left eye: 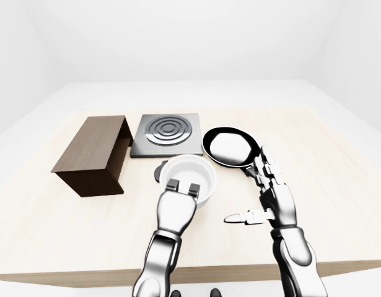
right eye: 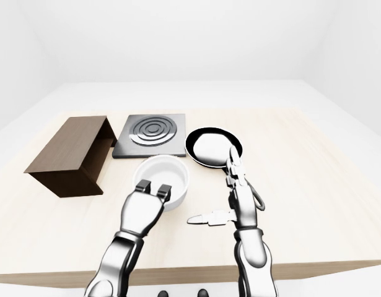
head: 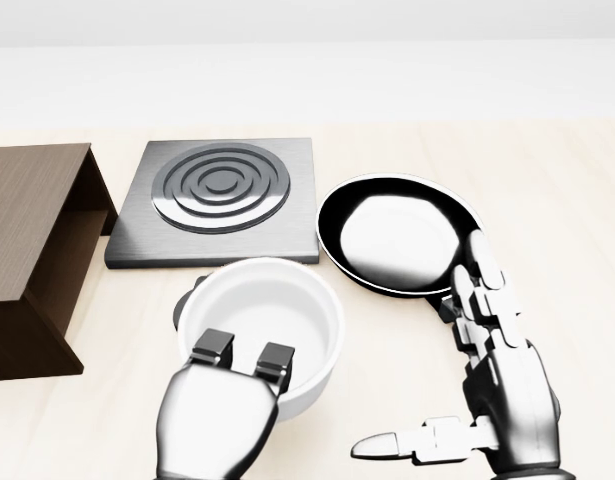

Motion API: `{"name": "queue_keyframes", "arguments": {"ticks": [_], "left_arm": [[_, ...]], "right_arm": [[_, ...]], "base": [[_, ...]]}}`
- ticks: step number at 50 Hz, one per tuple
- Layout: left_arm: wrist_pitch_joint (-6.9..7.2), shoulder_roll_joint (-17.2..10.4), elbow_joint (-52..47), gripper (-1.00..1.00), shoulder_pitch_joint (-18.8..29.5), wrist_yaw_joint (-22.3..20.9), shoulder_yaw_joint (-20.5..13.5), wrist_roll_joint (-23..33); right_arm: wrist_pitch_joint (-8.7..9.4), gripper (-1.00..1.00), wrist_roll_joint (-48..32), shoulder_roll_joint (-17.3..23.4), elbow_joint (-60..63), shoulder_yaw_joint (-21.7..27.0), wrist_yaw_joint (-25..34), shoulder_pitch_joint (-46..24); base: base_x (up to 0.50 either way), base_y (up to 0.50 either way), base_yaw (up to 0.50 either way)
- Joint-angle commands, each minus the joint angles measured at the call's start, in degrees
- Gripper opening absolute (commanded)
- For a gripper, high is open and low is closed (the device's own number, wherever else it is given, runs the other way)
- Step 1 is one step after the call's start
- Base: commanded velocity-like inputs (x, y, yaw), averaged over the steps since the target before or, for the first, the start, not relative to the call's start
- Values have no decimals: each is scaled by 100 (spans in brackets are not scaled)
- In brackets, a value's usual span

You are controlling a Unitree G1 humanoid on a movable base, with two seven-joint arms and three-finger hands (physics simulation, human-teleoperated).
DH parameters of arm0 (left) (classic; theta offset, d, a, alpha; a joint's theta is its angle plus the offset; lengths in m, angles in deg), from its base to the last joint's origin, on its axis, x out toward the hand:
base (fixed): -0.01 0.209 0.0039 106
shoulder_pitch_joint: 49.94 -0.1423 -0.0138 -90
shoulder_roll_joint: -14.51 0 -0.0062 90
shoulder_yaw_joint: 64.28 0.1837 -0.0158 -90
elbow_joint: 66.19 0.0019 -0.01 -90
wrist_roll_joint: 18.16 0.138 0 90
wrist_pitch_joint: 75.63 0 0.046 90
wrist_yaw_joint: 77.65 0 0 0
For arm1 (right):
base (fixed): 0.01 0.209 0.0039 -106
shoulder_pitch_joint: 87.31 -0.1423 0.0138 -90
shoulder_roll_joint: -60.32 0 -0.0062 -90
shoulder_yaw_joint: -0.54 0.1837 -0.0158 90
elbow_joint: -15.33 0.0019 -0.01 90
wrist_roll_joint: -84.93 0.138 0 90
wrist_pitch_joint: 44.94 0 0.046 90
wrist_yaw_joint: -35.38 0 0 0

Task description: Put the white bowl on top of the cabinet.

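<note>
The white bowl (head: 277, 305) is held tilted above the light wooden table, in the lower middle of the head view. My left hand (head: 242, 365) is at its near rim: two fingers (head: 213, 346) hook over the rim into the bowl and the palm lies against its outer wall. The dark brown cabinet (head: 27, 200) lies on the table to the bowl's left, its open side facing right and its top bare. My right hand (head: 457, 380) is open to the right of the bowl, fingers stretched out, thumb pointing left, holding nothing.
A grey stove plate (head: 222, 190) with concentric rings lies above the bowl. A black frying pan (head: 397, 235) sits to its right, its handle under my right hand. A small dark object (head: 187, 300) peeks out at the bowl's left. The table's near edge (left eye: 227, 272) is below my arms.
</note>
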Motion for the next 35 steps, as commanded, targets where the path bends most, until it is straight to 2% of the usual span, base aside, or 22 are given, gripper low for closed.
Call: {"name": "queue_keyframes", "arguments": {"ticks": [1,9,14,15,16,17,18,19,21,22,26,27,28,31,33,34,35], "left_arm": [[0,-45,-1425,-100,-255,-484,257,301],[0,-16,-1707,-100,-218,-683,233,373],[0,47,-2134,-100,-62,-1125,120,524],[0,94,-2349,-100,93,-1434,13,535],[0,114,-2364,-100,98,-1453,-8,539],[0,210,-2470,-100,396,-1833,-209,490],[0,241,-2478,-100,408,-1855,-243,491],[0,306,-2412,-100,676,-2023,-451,509],[0,359,-2387,-100,793,-2118,-547,497],[0,413,-2332,-100,1207,-2454,-793,527],[0,465,-2330,-100,1226,-2470,-848,539],[0,478,-2362,-100,1722,-2983,-1114,489],[0,466,-2337,-100,2051,-3167,-1316,413],[0,435,-2267,-100,2438,-3167,-1580,361],[0,437,-2264,-100,2453,-3167,-1595,360],[0,300,-2178,-100,3017,-3167,-1902,219],[0,284,-2168,-100,3055,-3167,-1920,206]], "right_arm": [[13,100,28,3,15,27,8,-4],[8,100,23,-2,27,16,12,9],[11,100,21,-3,32,3,12,11],[19,100,22,-3,57,-3,14,26],[19,100,22,-3,58,-4,14,27],[17,100,19,-4,72,-16,16,43],[17,100,19,-3,73,-17,15,44],[21,100,22,-1,95,-22,18,60],[33,100,28,1,118,-22,22,69],[60,100,47,3,166,-14,30,85],[63,100,48,2,170,-13,31,86],[75,100,57,0,208,-18,36,107],[78,100,59,-1,225,-26,39,124],[88,100,73,2,272,-26,51,155],[89,100,73,2,275,-26,51,156],[79,100,80,3,276,-30,58,163],[78,100,80,3,276,-30,59,164]], "base": [[0,0,0],[0,0,0],[0,0,0],[0,0,0],[0,0,0],[0,0,0],[0,0,0],[0,0,0],[0,0,0],[0,0,0],[0,0,0],[0,0,0],[0,0,0],[0,0,0],[0,0,0],[0,0,0],[0,0,0]]}}
